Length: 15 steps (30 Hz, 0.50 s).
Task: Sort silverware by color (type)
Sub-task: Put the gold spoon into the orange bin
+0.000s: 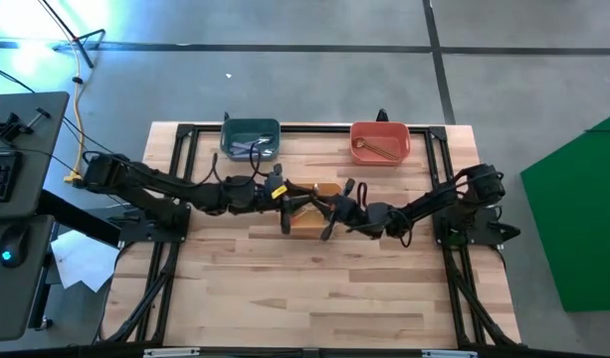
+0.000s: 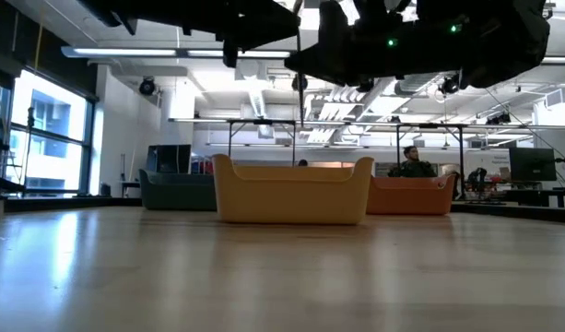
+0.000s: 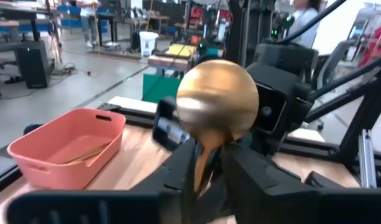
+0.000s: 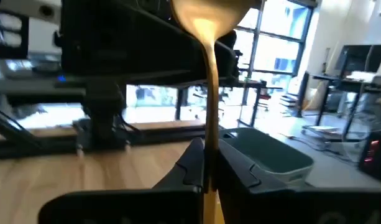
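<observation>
Bare wooden table [image 2: 282, 277], office behind

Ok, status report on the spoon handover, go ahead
Right gripper shut on gold spoon handle. Left gripper around the same spoon, grip unclear. Both above yellow bin. Nothing in the way.

A gold spoon [image 3: 216, 102] stands upright in mid-frame of the left wrist view, its round shiny bowl uppermost and its thin gold stem [image 4: 210, 93] running down the centre of the right wrist view, pinched between dark fingers in both. In the high view another thin gold spoon [image 1: 374, 148] lies slanted inside the coral bin at upper right. Pale-handled pieces [image 1: 253, 149], too small to tell apart, lie in the teal bin at upper centre-left.
</observation>
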### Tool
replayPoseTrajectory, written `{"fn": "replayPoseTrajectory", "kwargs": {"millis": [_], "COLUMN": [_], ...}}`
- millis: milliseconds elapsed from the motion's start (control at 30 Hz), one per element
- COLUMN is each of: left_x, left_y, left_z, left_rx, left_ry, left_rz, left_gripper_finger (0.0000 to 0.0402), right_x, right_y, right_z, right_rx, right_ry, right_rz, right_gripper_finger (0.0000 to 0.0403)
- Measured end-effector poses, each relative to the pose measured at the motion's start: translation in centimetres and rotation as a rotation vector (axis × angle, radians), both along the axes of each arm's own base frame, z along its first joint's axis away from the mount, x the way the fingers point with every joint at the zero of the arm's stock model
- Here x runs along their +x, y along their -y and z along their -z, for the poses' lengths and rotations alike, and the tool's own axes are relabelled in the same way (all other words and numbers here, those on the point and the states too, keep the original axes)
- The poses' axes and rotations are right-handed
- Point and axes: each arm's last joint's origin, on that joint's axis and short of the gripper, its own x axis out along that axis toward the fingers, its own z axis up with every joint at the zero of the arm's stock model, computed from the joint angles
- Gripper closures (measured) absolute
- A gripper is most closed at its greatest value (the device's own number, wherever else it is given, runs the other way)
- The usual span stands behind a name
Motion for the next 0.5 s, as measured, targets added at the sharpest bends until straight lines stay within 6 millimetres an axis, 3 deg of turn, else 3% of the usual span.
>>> {"fn": "replayPoseTrajectory", "kwargs": {"millis": [200,333,500], "left_x": [-1.2,-2.5,-4.9], "left_y": [-0.2,-0.4,-0.9], "left_z": [0.2,2.9,4.8], "left_rx": [0.007,0.004,-0.022], "left_ry": [-0.103,-0.082,0.051], "left_rz": [-0.044,-0.055,-0.034], "left_gripper_finger": [0.0271,0.025,0.0252], "right_x": [-0.9,-2.6,-6.1], "right_y": [0.9,3.3,7.4], "right_z": [-1.7,-3.7,-5.1], "right_rx": [-0.114,-0.149,-0.176], "right_ry": [-0.144,-0.296,-0.56], "right_rz": [0.105,0.185,0.278], "right_gripper_finger": [0.0394,0.0397,0.0397]}}
